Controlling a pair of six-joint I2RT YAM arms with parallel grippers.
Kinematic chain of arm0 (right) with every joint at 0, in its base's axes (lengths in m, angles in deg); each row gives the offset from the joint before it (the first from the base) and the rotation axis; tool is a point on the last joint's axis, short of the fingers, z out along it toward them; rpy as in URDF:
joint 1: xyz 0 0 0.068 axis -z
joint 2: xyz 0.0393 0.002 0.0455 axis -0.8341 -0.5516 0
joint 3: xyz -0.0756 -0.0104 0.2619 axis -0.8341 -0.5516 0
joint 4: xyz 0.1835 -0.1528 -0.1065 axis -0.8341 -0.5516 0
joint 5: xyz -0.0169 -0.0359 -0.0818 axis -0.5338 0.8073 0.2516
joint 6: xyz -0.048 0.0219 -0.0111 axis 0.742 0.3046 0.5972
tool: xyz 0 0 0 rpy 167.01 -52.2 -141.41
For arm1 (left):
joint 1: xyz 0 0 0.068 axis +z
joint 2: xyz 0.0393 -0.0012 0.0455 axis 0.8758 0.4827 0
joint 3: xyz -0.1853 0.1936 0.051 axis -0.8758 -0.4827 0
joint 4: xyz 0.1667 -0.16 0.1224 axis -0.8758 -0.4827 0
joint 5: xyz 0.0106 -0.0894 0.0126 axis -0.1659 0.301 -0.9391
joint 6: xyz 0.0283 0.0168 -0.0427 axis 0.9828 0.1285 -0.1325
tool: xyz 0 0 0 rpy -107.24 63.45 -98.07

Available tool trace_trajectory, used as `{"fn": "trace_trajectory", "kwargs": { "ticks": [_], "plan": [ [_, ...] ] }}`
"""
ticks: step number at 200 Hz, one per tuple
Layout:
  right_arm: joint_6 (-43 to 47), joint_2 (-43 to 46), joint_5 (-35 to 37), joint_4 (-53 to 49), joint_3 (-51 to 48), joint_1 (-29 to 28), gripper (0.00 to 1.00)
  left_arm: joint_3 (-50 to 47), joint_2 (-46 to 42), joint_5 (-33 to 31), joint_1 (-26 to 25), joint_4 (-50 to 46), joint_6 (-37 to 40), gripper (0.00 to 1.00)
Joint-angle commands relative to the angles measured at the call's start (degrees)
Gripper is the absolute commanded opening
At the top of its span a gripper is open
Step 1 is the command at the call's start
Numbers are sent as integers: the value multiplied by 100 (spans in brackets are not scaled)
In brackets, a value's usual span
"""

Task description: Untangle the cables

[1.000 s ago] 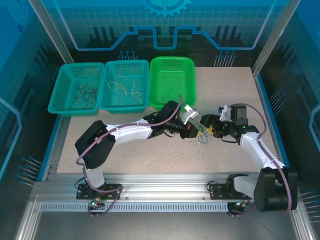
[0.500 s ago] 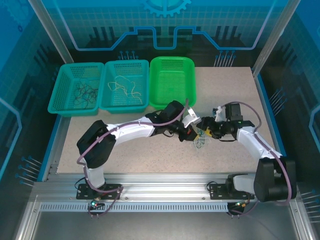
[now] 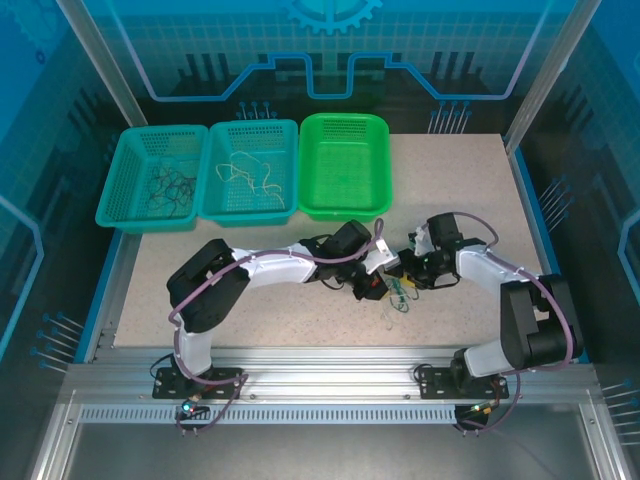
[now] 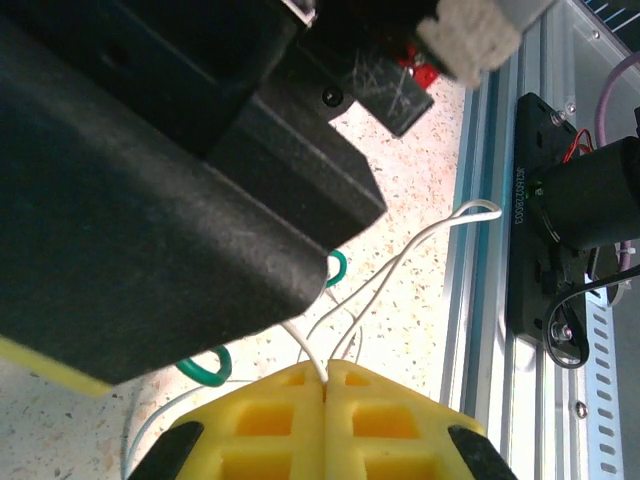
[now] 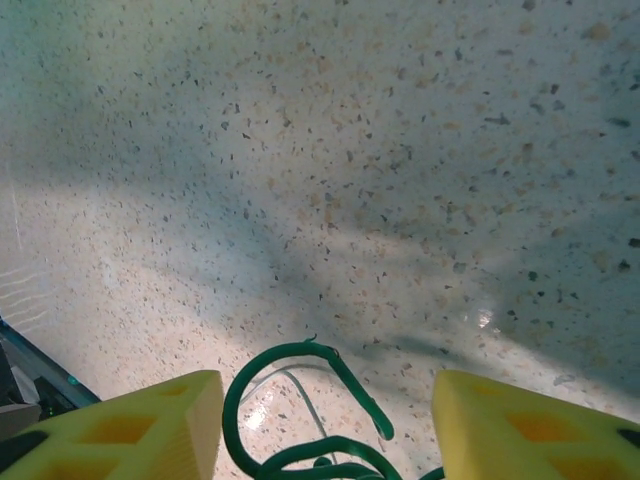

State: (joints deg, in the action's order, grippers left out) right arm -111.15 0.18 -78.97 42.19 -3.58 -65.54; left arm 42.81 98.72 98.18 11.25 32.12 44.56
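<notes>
Centrally on the speckled tabletop [image 3: 470,190]: a small tangle of cables [image 3: 401,295], at 6 o'clock from the green basket [image 3: 345,208], between the tips of the two arms. Clenched tight, the left fingers [image 4: 270,420], yellow pads pressed together on a white cable [image 4: 478,205] trailing off toward 1 o'clock. Spread wide and gripping nothing, the right fingers [image 5: 130,425], with a green cable [image 5: 280,350] looped on the tabletop between them. At 10 o'clock from the tangle, two teal baskets [image 3: 150,218] side by side.
</notes>
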Motion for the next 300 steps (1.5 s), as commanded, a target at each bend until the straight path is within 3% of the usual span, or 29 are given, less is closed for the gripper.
{"fn": "trace_trajectory", "kwargs": {
  "ticks": [1, 29, 64, 92, 126, 166, 202, 231, 248, 261, 300],
  "plan": [
    [62, 14, 207, -201, 107, -59, 46, -49, -19, -2, -25, 93, 87, 0],
    [-23, 127, 435, -233, 142, -59, 14, -13, -35, -84, -23, 79, 83, 0],
    [-138, 379, 912, -328, 161, -8, 0, -98, -146, -445, -22, 102, 32, 0],
    [-342, 957, 1754, -441, 46, 172, 0, -336, -439, -815, 35, 283, -49, 0],
    [-496, 1915, 3143, -727, -81, 895, 0, -799, -1053, -1055, 351, 662, -453, 0],
    [-782, 2565, 3075, -650, -216, 2584, 0, -1439, -1880, -1164, 1067, 913, -1136, 0],
    [-913, 2895, 3207, -670, -103, 3191, 0, -1661, -2769, -1170, 1570, 740, -1264, 0],
    [-862, 2919, 2468, -591, -85, 3118, 0, -1423, -3423, -1157, 2151, 743, -1684, 0],
    [-851, 2957, 2154, -607, -111, 2855, 0, -865, -3590, -1439, 2492, 469, -1515, 0],
    [-885, 3043, 2021, -615, -148, 2612, 0, -207, -3462, -1879, 2822, 57, -1313, 0],
    [-891, 3306, 1825, -906, 32, 2092, 0, 1162, -2373, -2350, 4116, -28, -1254, 0]
  ]
}}
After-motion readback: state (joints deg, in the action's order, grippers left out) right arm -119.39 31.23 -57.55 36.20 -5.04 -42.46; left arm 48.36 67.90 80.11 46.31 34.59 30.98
